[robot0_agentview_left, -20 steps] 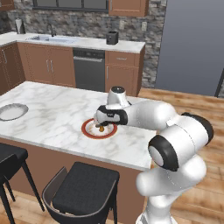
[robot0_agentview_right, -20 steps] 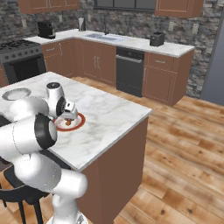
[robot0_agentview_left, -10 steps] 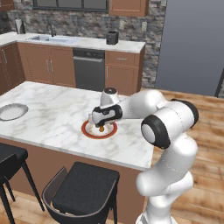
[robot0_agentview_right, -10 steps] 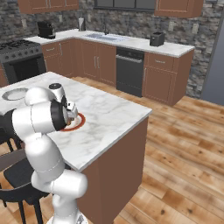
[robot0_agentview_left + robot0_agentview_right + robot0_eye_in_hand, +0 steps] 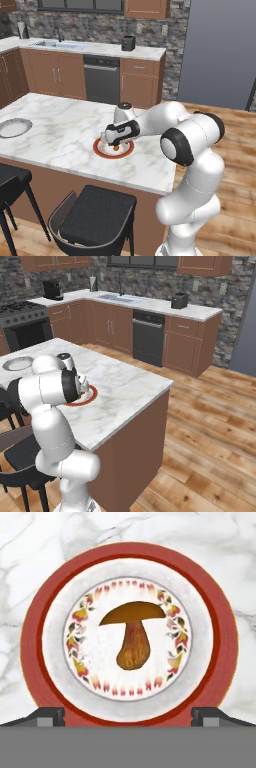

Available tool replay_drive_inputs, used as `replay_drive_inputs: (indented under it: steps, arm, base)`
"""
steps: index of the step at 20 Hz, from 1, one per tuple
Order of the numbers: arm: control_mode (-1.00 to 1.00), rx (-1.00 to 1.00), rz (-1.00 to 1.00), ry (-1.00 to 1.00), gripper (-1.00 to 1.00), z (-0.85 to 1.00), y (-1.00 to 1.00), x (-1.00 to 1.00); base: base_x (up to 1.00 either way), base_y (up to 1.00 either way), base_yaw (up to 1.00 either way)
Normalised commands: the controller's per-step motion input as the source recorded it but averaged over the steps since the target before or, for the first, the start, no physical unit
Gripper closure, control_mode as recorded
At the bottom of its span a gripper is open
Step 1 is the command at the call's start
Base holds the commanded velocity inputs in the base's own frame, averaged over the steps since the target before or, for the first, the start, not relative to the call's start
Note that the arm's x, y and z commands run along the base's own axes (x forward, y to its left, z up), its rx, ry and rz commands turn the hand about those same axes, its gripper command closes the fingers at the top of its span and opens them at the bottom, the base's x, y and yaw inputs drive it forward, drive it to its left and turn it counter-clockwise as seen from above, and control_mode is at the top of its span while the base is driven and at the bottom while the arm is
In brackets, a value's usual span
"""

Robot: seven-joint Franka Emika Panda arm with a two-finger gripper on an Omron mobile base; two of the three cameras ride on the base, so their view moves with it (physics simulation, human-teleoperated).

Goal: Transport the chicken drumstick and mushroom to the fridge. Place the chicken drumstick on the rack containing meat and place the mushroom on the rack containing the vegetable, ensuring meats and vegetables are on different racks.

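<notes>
Mushroom (image 5: 132,634) lies alone in the middle of the red-rimmed plate (image 5: 215,662) on the marble island (image 5: 60,130). Above it the gripper (image 5: 128,716) hangs with jaws spread wide, grasping nothing. From the right, the arm hides most of the plate.

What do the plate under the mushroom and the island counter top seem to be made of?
The plate looks like glazed ceramic: a smooth red rim, a white centre and a painted ring of leaves and flowers. The counter top looks like polished marble, or a marble-look slab: white with soft grey veining. Being rendered, both leave the true material open.
</notes>
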Motion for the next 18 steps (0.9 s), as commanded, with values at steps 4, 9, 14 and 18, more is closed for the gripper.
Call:
replay_drive_inputs:
  steps: [4, 9, 14, 18]
  arm:
    - [-1.00, 0.00, 0.00, -0.03, -1.00, -0.26, 0.00, 0.00]
    - [-1.00, 0.00, 0.00, -0.02, -1.00, -0.22, 0.00, 0.11]
    - [-1.00, 0.00, 0.00, -0.01, -1.00, -0.18, 0.00, 0.25]
    - [-1.00, 0.00, 0.00, 0.00, -1.00, -0.20, 0.00, 0.25]
  base:
    - [0.00, 0.00, 0.00]
    - [0.00, 0.00, 0.00]
    - [0.00, 0.00, 0.00]
    - [0.00, 0.00, 0.00]
